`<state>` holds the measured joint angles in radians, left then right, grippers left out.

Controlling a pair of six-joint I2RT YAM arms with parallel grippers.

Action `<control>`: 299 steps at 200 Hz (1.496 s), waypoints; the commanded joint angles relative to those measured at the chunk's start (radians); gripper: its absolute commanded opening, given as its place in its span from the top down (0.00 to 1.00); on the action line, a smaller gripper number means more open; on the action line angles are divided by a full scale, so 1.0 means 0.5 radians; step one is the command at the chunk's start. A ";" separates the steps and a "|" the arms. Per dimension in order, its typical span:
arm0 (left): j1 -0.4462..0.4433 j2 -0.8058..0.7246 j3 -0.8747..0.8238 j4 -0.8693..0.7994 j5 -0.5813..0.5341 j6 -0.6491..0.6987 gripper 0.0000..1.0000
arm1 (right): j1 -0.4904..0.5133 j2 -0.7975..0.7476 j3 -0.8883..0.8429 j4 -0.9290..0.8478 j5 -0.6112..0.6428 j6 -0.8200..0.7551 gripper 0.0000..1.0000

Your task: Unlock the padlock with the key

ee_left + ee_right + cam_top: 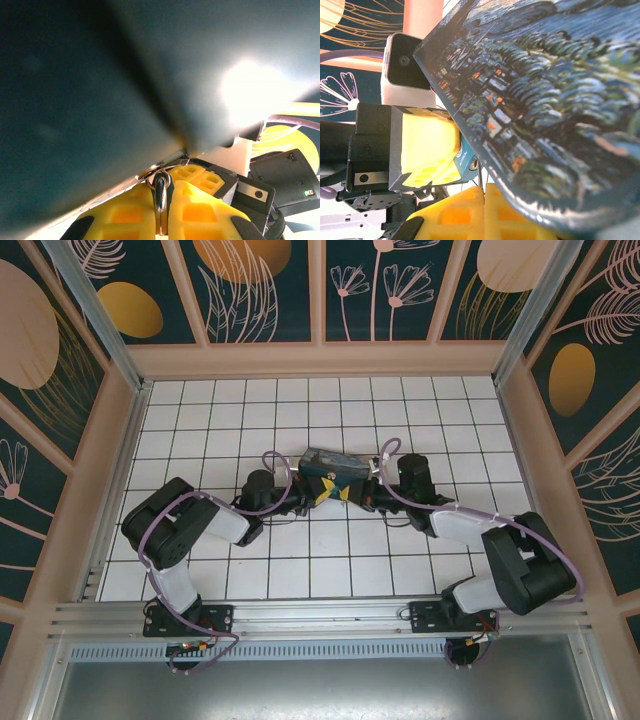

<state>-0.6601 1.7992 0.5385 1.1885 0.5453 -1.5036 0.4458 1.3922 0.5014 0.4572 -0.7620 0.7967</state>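
Just ahead of the right claw [484, 196], pinched on the key [479, 176]: the padlock [465, 162], clamped in the left claw [162, 195]. Insertion stage, seemingly; next, seat fully and twist.

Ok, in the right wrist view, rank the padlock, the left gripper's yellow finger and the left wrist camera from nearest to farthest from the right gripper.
1. padlock: just above the tips of the right gripper, low centre.
2. left gripper's yellow finger: beside the padlock, on its left.
3. left wrist camera: upper left, clearly farthest.
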 commanded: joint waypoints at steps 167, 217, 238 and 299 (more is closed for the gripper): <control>-0.040 0.008 0.017 0.091 0.204 0.044 1.00 | -0.020 -0.401 -0.244 0.092 0.122 0.070 1.00; -0.040 0.013 0.018 0.110 0.224 0.040 1.00 | 0.087 -0.365 -0.258 0.057 0.130 0.023 1.00; -0.038 0.013 0.010 0.109 0.223 0.043 1.00 | 0.102 -0.342 -0.260 0.039 0.128 0.000 1.00; -0.027 0.024 0.004 0.127 0.235 0.038 1.00 | 0.103 -0.427 -0.330 -0.124 0.155 -0.066 1.00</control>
<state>-0.6754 1.8000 0.5385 1.1767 0.6357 -1.4967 0.4911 1.2121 0.3531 0.4358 -0.6979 0.7956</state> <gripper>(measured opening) 0.100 0.049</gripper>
